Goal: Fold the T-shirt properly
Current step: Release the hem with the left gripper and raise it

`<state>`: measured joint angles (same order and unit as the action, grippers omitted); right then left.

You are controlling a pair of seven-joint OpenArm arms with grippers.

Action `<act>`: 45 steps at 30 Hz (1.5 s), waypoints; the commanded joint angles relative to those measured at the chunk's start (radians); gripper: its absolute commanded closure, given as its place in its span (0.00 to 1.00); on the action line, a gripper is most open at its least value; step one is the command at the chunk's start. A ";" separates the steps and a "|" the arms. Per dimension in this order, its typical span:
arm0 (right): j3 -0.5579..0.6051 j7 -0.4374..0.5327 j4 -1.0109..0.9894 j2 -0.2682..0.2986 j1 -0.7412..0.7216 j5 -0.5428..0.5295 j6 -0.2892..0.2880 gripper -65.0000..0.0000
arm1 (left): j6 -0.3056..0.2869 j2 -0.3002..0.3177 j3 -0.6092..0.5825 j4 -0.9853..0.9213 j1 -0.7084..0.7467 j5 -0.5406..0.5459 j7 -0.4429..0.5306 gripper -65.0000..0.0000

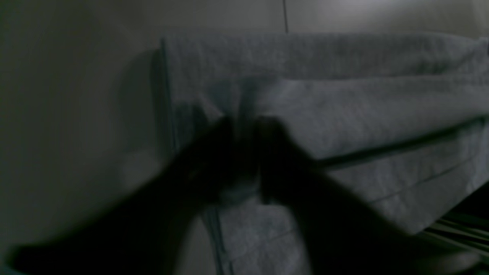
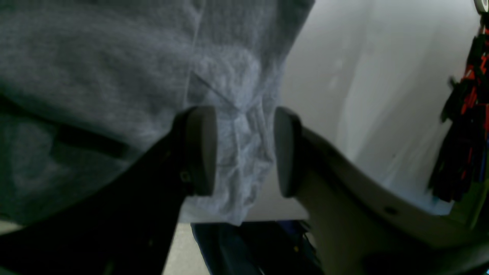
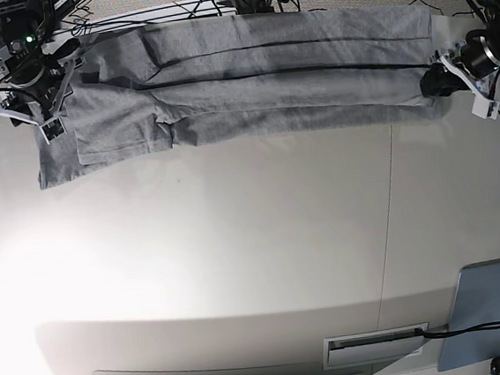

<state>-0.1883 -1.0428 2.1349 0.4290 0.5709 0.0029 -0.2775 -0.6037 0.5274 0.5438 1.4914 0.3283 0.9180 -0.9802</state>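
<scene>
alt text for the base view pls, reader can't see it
A heather-grey cotton T-shirt, folded lengthwise into a long band, lies along the far edge of a white table. The right gripper sits at its left end in this view, the left gripper at its right end. A light-blue rectangular panel lies at bottom right.

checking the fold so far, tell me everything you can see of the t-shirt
The T-shirt is heather-grey knit cotton by its look, plain side up, folded lengthwise into a long band across the far edge of the white table. One sleeve sticks out toward the near side. Each end lies beneath the parted pads of an end effector.
</scene>
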 commanded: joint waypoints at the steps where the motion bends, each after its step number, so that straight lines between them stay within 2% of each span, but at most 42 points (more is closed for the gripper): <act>1: -0.010 0.015 0.017 0.014 -0.010 0.013 0.006 0.62 | -0.001 0.024 0.010 0.016 -0.007 0.018 0.008 0.50; 3: -0.010 0.015 0.017 0.014 -0.024 0.013 0.006 0.62 | 0.000 0.025 0.010 0.016 -0.007 0.018 0.007 0.34; 5: -0.010 0.015 0.017 0.014 -0.039 0.013 0.006 0.62 | 0.000 0.024 0.010 0.016 -0.007 0.018 0.002 0.28; 8: -0.010 0.021 0.017 0.014 -0.046 0.013 0.006 0.62 | 0.017 0.024 0.010 0.015 -0.006 0.018 -0.040 0.28; 13: -0.010 0.024 0.017 0.014 -0.048 0.013 0.006 0.62 | 0.109 0.019 0.009 0.011 -0.006 -0.065 -0.042 0.28; 18: -0.010 0.026 0.017 0.014 -0.048 0.013 0.006 0.62 | 0.114 0.019 0.010 0.005 0.015 -0.075 -0.030 0.28; 23: -0.010 0.026 0.017 0.014 -0.048 0.013 0.006 0.62 | 0.113 0.019 0.010 -0.054 0.029 -0.037 -0.007 0.28; 25: -0.010 0.026 0.017 0.014 -0.048 0.013 0.006 0.62 | 0.101 0.019 0.010 -0.092 0.029 -0.006 -0.009 0.28; 30: -0.010 0.026 0.017 0.014 -0.048 0.013 0.006 0.62 | 0.025 0.019 0.010 -0.151 0.029 0.135 -0.075 0.28; 38: -0.010 0.025 0.017 0.014 -0.048 0.013 0.006 0.62 | -0.002 0.019 0.009 -0.156 0.036 0.208 -0.131 0.37; 43: -0.010 0.026 0.017 0.014 -0.048 0.013 0.005 0.62 | -0.025 0.018 0.009 -0.156 0.063 0.249 -0.130 0.37; 45: -0.010 0.026 0.017 0.014 -0.048 0.013 0.005 0.62 | -0.026 0.018 0.009 -0.156 0.063 0.266 -0.129 0.43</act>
<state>-0.1890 -1.0351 2.1349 0.4290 0.5262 0.0032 -0.2775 -0.6380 0.5320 0.5518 1.3300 0.3847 1.1946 -1.0786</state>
